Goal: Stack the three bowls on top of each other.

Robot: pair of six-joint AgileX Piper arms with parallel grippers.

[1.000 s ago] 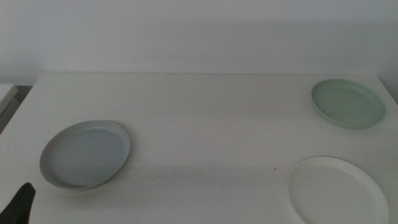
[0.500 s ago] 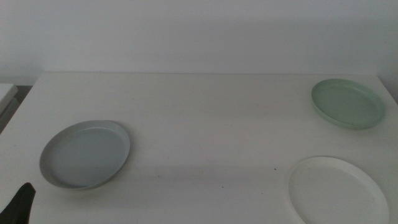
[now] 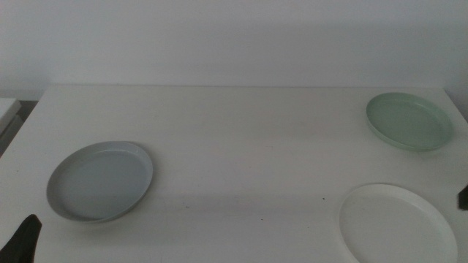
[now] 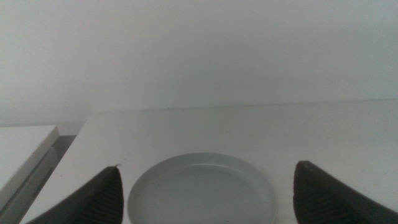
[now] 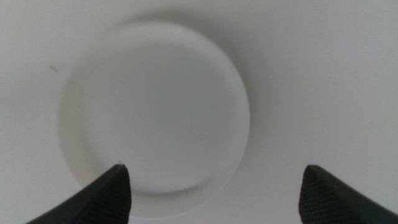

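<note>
Three bowls lie apart on the white table (image 3: 241, 139). The light grey bowl (image 3: 100, 180) is at the front left, the pale mint green bowl (image 3: 409, 121) at the back right, the white bowl (image 3: 397, 223) at the front right. My left gripper (image 3: 22, 241) is held well above the front left corner, open and empty, with the grey bowl (image 4: 201, 196) just ahead of its jaws (image 4: 208, 167). My right gripper (image 3: 463, 197) shows only as a dark tip at the right edge. It is open and empty (image 5: 214, 168) above the white bowl (image 5: 155, 112).
A white box-like ledge (image 4: 25, 149) stands off the table's left edge and also shows in the middle view (image 3: 7, 109). A plain wall runs behind the table. The green bowl lies close to the table's right edge.
A dark tip of my right gripper has come into the middle view at the right edge. The left gripper and the three bowls have not moved.
</note>
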